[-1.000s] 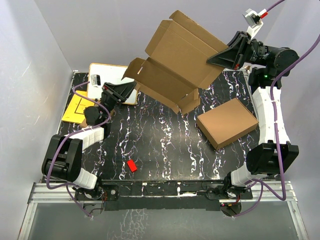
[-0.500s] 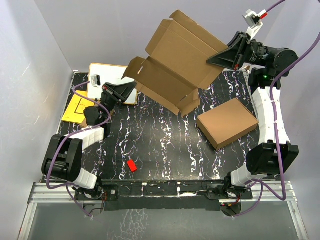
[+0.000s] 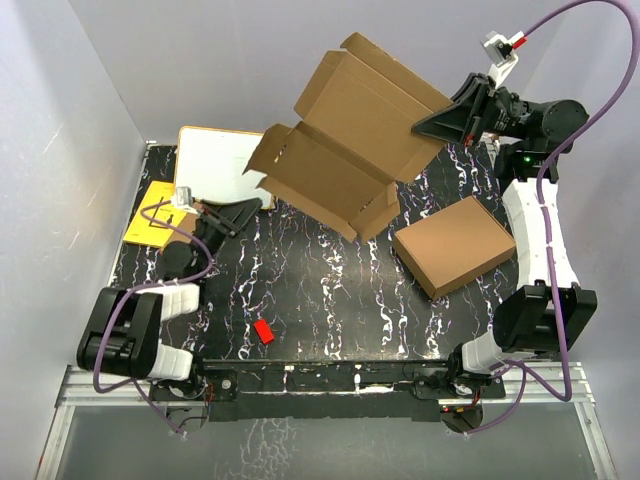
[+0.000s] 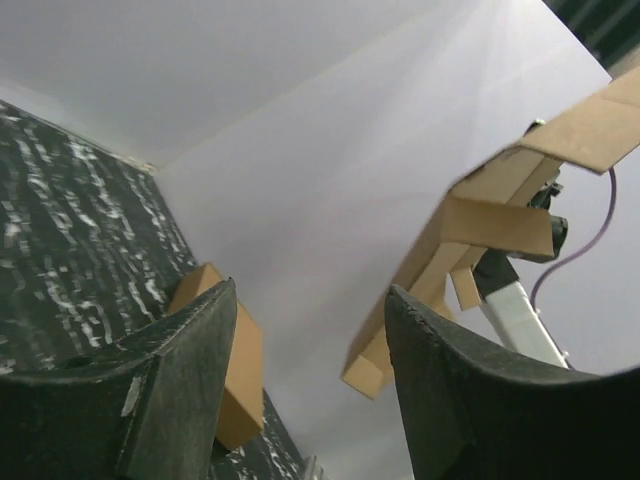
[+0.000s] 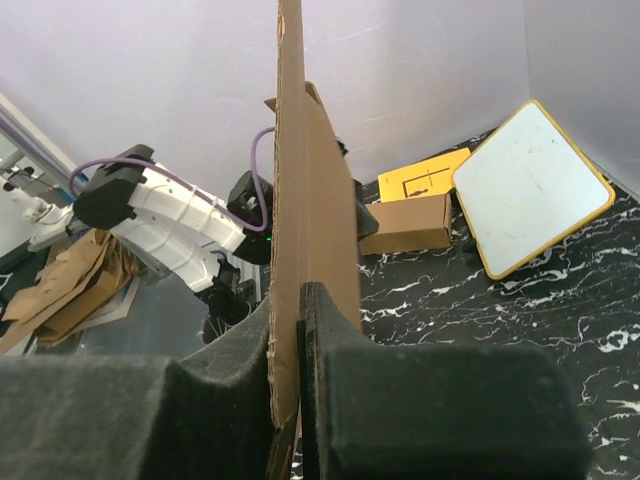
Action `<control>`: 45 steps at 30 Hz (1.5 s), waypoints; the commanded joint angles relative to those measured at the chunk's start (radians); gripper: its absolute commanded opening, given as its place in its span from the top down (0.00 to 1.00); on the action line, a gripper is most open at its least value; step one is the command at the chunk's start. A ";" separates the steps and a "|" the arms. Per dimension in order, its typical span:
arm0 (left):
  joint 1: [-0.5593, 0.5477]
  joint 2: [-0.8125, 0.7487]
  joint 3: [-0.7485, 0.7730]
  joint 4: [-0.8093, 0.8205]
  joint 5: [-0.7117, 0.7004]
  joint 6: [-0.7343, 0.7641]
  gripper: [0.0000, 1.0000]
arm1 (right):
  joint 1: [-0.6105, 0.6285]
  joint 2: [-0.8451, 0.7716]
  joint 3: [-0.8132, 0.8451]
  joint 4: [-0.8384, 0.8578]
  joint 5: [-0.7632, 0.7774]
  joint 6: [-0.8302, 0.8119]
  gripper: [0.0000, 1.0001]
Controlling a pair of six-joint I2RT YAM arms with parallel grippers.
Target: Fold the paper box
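The paper box [image 3: 350, 150] is a partly folded brown die-cut mailer held tilted in the air above the back of the table. My right gripper [image 3: 432, 122] is shut on its right edge. In the right wrist view the cardboard panel [image 5: 305, 200] stands edge-on, clamped at my right gripper [image 5: 298, 340]. My left gripper [image 3: 250, 207] is open and empty, well above the table, below and left of the box's left flap. In the left wrist view, the box [image 4: 480, 225] hangs in the air past the spread fingers [image 4: 440, 380].
A larger closed brown box [image 3: 455, 245] lies on the table at the right, also in the left wrist view [image 4: 240, 370]. A whiteboard [image 3: 215, 165] and a yellow sheet [image 3: 150, 212] lie back left, with a small brown box [image 5: 405, 225]. A small red piece [image 3: 263, 331] lies near the front.
My left gripper has drawn back toward the near left, away from the box's left flap. The right gripper still holds the box, which has shifted only slightly.
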 commanded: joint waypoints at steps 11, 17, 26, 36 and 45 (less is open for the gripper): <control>0.154 -0.484 -0.124 -0.287 0.089 0.397 0.25 | -0.009 -0.095 -0.149 -0.333 0.067 -0.403 0.92; 0.154 -0.636 0.033 -0.749 0.090 0.626 0.28 | -0.009 -0.117 -0.206 -0.530 0.065 -0.628 0.92; 0.154 -0.626 0.151 -0.964 0.153 0.757 0.32 | -0.006 -0.140 -0.255 -0.837 0.074 -0.980 0.92; 0.085 -0.552 0.105 -0.937 0.158 0.791 0.32 | 0.017 -0.153 -0.319 -1.070 0.086 -1.304 0.92; -0.032 -0.403 0.062 -0.812 0.135 0.951 0.30 | 0.063 -0.125 -0.340 -1.265 0.174 -1.566 0.92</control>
